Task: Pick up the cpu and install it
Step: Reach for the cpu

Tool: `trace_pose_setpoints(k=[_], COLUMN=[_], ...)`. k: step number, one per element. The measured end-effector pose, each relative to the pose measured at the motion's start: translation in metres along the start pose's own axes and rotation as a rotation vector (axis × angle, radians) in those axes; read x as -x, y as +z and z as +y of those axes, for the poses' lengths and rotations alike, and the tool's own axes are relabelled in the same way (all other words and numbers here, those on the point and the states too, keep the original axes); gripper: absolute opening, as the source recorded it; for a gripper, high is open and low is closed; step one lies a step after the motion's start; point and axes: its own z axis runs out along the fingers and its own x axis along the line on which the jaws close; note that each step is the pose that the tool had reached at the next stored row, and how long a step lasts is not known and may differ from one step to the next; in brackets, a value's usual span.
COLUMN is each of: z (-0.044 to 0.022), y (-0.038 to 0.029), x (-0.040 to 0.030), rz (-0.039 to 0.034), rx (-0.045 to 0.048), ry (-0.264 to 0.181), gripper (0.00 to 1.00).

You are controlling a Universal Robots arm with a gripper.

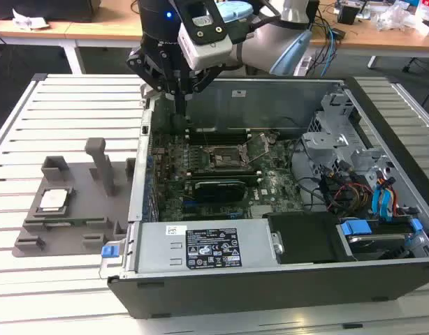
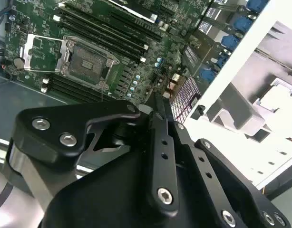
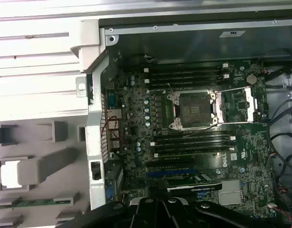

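White slatted tabletop (image 1: 75,94) carries the whole setup, with wooden desks behind it. The cpu (image 1: 54,200) lies flat, its pale metal top up, in a recess of the grey fixture plate (image 1: 85,213), and nothing touches it. Beside the plate, toward the exterior view's right, stands the open computer case (image 1: 270,289) with its green motherboard (image 1: 274,187) exposed. On the board the black cpu socket (image 1: 225,159) is bare, and its hinged metal frame (image 1: 261,144) is swung up beside it. The gripper (image 1: 179,105) hangs over the case's far corner on the exterior view's left, above the board's edge and well apart from the cpu. Its fingers are drawn together with nothing between them.
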Motion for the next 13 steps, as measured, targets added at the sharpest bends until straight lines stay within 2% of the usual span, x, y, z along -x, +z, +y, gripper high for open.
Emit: trace_pose_setpoints(k=[1,10,11,13], z=[0.0000,-0.0016,-0.0023,-0.0027], y=[0.0000,-0.0006,-0.0008,-0.0010], x=[-0.0002,-0.0221,-0.0306,-0.0367], rz=[0.0000,0.0000,0.0000,0.0000], rx=[0.0000,0.0000,0.0000,0.0000], ry=[0.000,0.000,0.000,0.000], gripper=[0.11,0.11,0.11,0.11])
